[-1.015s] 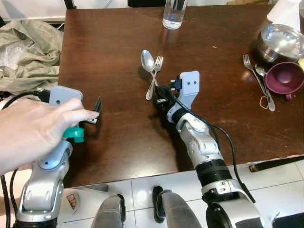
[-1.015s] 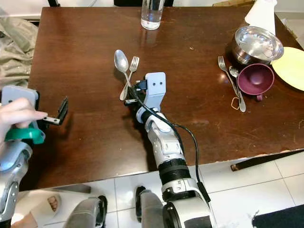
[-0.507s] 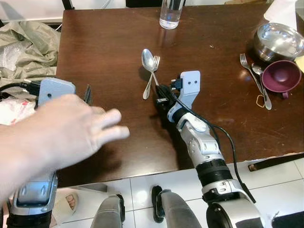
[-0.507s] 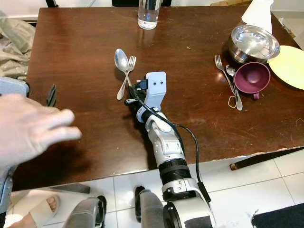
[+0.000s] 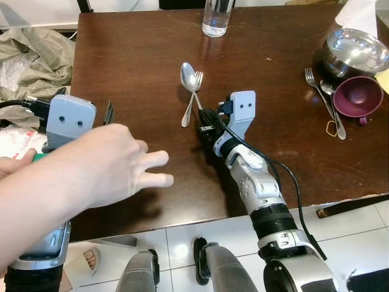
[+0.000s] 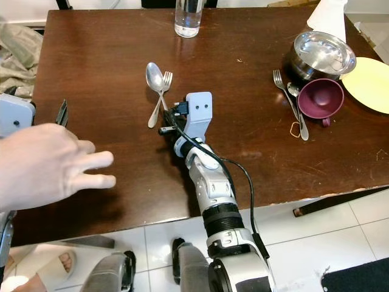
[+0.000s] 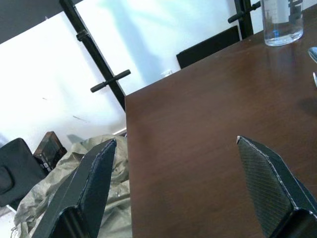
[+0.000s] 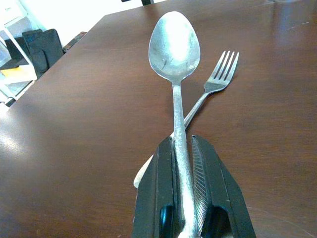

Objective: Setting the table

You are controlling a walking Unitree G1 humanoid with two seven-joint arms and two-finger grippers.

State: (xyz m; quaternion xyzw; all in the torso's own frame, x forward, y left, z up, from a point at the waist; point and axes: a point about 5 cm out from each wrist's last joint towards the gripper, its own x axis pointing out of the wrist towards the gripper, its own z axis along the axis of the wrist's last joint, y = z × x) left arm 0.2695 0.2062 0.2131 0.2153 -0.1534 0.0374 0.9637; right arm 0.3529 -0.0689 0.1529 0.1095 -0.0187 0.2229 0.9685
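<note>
Presently: spoon (image 8: 175,54), centre frame above the counter (image 5: 146,67), crossing a fork (image 8: 218,79); handle clamped in right end effector (image 8: 183,198). Light, rigid, slippery; grip mid-handle. Left end effector (image 7: 183,183) spread wide, empty.

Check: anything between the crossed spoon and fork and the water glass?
Nothing: bare table between spoon, fork and glass, in both eye views.

My worktop (image 5: 146,73) is dark reddish-brown wood with a soft sheen, and the spoon (image 8: 174,54) above it and fork (image 8: 218,77) on it are plain silver. At two o'clock sit a maroon cup (image 5: 359,98), a shiny steel bowl (image 5: 355,52) and a pale yellow plate (image 6: 371,76); my fingers (image 8: 210,188) are black with a fine ribbed pattern.
</note>
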